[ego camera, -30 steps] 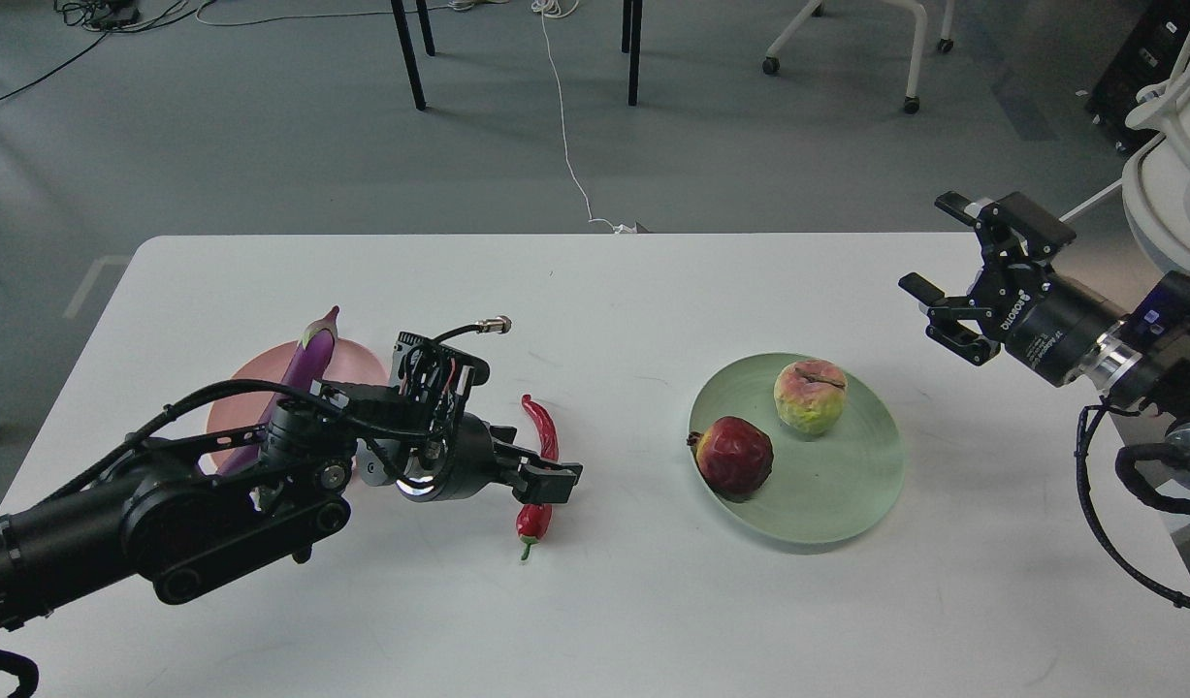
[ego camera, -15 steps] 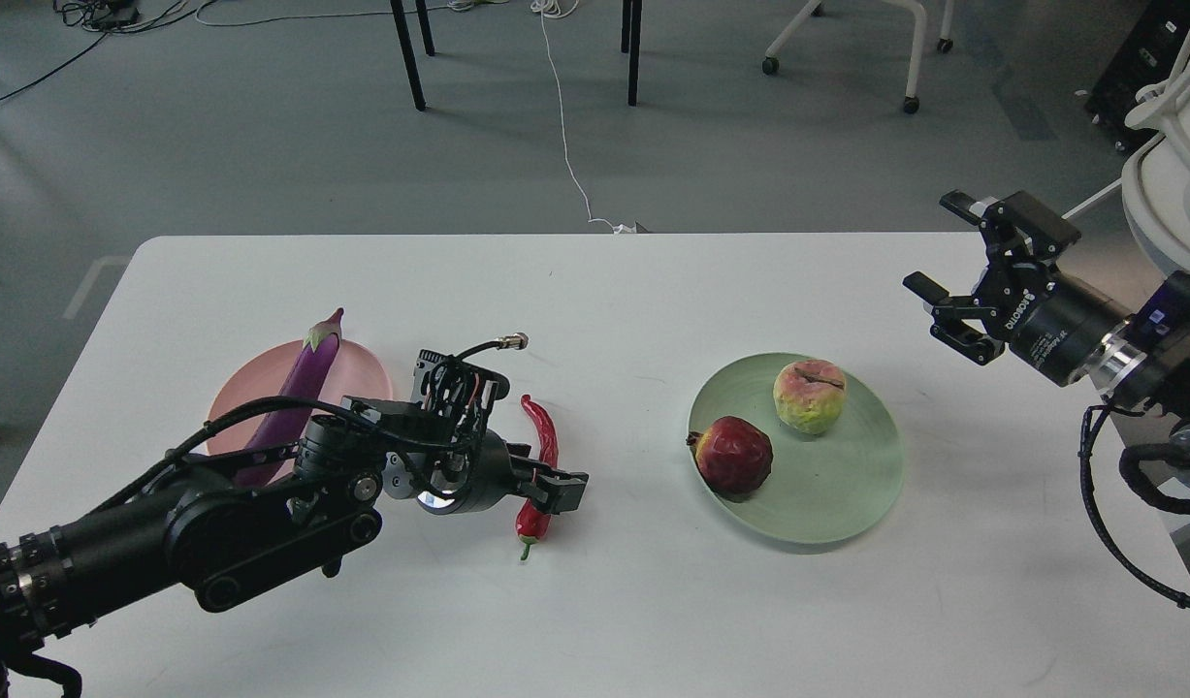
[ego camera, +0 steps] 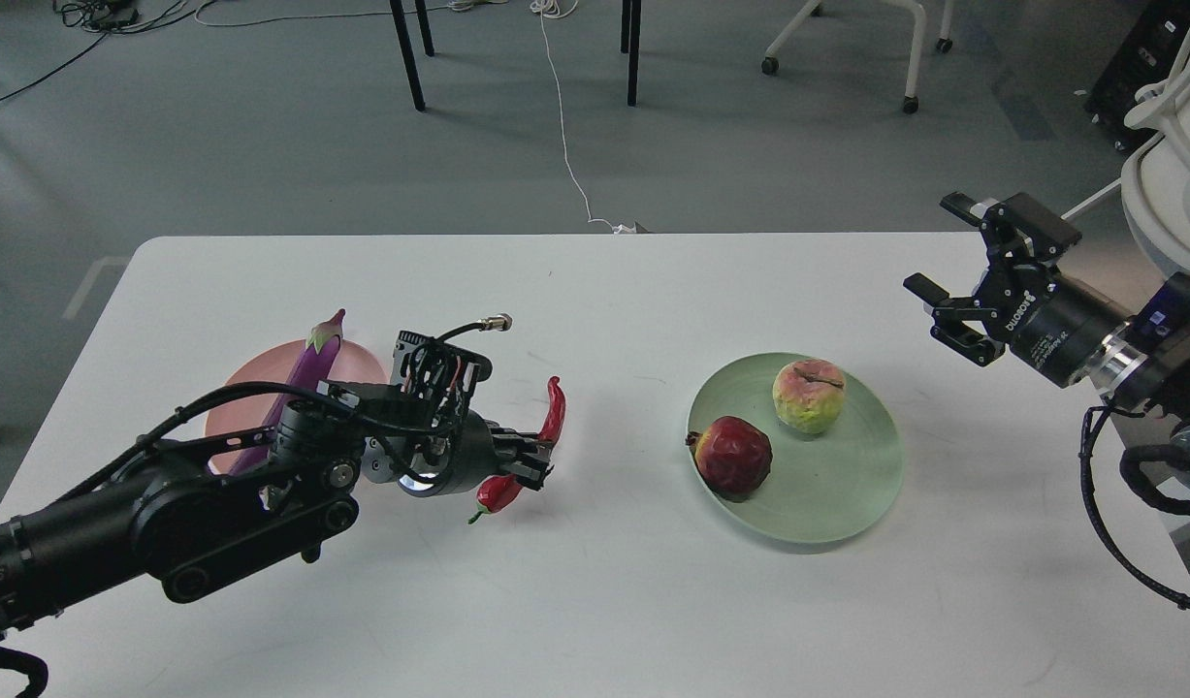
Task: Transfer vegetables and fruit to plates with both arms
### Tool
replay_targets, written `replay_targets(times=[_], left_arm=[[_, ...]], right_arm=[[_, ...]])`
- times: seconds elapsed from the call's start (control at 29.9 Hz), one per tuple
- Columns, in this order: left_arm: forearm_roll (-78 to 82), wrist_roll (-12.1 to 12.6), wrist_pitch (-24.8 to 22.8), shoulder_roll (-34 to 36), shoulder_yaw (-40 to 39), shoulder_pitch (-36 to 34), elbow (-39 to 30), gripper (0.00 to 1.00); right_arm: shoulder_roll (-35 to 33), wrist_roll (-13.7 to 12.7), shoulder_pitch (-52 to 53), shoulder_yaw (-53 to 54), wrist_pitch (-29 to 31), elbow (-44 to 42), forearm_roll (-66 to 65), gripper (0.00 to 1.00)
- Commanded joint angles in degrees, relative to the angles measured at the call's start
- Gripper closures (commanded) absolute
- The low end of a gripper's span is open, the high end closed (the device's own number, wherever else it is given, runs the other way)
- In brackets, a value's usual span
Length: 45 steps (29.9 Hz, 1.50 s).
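Observation:
My left gripper is shut on the red chili pepper and holds it close to the table, tip up, green stem end down. The purple eggplant lies on the pale pink plate, partly hidden behind my left arm. The dark-red pomegranate and the yellow-green, pink-blushed fruit sit on the pale green plate. My right gripper is open and empty, raised over the table's right edge.
The white table ends close behind the plates. Beyond it are chair legs, a white cable on the floor, and a rolling chair base.
My left gripper closed on the chili pepper and moved down slightly, pulling back left; the pepper now is tilted. The right gripper has barely moved.

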Motion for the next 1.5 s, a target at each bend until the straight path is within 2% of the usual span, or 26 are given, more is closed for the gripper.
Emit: replay_targets(times=[0.0, 0.2, 0.3, 0.37, 0.43, 0.47, 0.53, 0.57, 0.6, 0.84, 0.9, 0.94, 1.04, 1.14, 1.2, 1.37, 1.47], left_arm=[[0.0, -2.0, 0.0, 6.8, -0.2, -0.7, -1.5, 0.92], [-0.4, -7.5, 0.0, 17.8, 0.5, -2.0, 0.1, 0.90], [-0.4, -8.5, 0.1, 19.5, 0.6, -1.5, 1.3, 0.89], [-0.4, -8.8, 0.1, 19.9, 0.5, -1.3, 1.5, 0.84], [-0.4, -9.0, 0.1, 20.2, 0.6, -1.2, 2.0, 0.68], [-0.4, -9.3, 0.2, 20.2, 0.5, -1.2, 2.0, 0.54], [-0.3, -9.9, 0.4, 20.2, 0.5, -1.2, 2.0, 0.17], [-0.3, -10.0, 0.7, 20.2, 0.5, -1.2, 2.0, 0.05], [-0.3, -10.0, 0.7, 20.3, 0.5, -1.2, 2.0, 0.02], [-3.5, -10.7, 1.4, 21.5, -3.2, -1.5, 1.2, 0.02], [-9.9, -13.4, 3.6, 21.2, -7.0, -1.3, 0.6, 0.02], [-15.4, -15.7, 5.6, 20.9, -8.6, -0.9, 0.6, 0.02], [-35.3, -21.2, 14.3, 18.0, -10.5, 0.0, 0.6, 0.02], [-55.3, -23.7, 22.4, 15.0, -10.6, 0.6, 0.6, 0.02], [-64.2, -24.7, 25.3, 12.4, -13.3, 3.0, 0.7, 0.02], [-66.5, -24.8, 25.6, 1.6, -32.2, 17.9, 3.7, 0.02], [-66.5, -24.9, 25.6, -2.5, -35.4, 22.0, 4.9, 0.02]], right_arm=[[0.0, 0.0, -0.1, 0.3, 0.0, 0.0, 0.0, 0.02], [0.0, 0.0, -0.2, 0.5, 0.0, 0.0, 0.0, 0.02], [0.1, 0.0, -0.2, 0.5, 0.0, 0.0, 0.0, 0.02], [0.1, 0.0, -0.2, 0.5, 0.0, 0.1, -0.1, 0.02], [0.1, 0.0, -0.2, 0.5, 0.0, 0.1, -0.1, 0.02], [0.1, 0.0, -0.2, 0.6, 0.0, 0.1, -0.1, 0.02], [0.0, 0.0, -0.2, 0.6, 0.0, 0.2, -0.1, 0.02], [0.0, 0.0, -0.2, 0.6, 0.0, 0.2, -0.1, 0.02], [0.0, 0.0, -0.2, 0.6, 0.0, 0.2, -0.1, 0.02], [0.0, 0.0, -0.2, 1.7, 0.0, 0.2, -0.1, 0.02], [0.1, 0.0, -0.2, 3.0, 0.0, 0.2, 0.0, 0.01], [0.2, 0.0, -0.2, 3.4, 0.0, 0.0, 0.1, 0.01], [0.8, 0.0, -0.2, 3.7, 0.0, 0.0, 0.4, 0.01], [1.5, 0.0, -0.3, 3.7, -1.4, 0.3, 0.4, 0.01], [2.9, 0.0, -0.2, 3.7, -3.1, 0.0, 0.4, 0.01], [4.4, 0.0, -1.1, 3.6, -4.2, 0.1, 2.2, 0.01], [5.3, 0.0, -3.1, 3.7, -4.2, 0.3, 4.9, 0.01]])
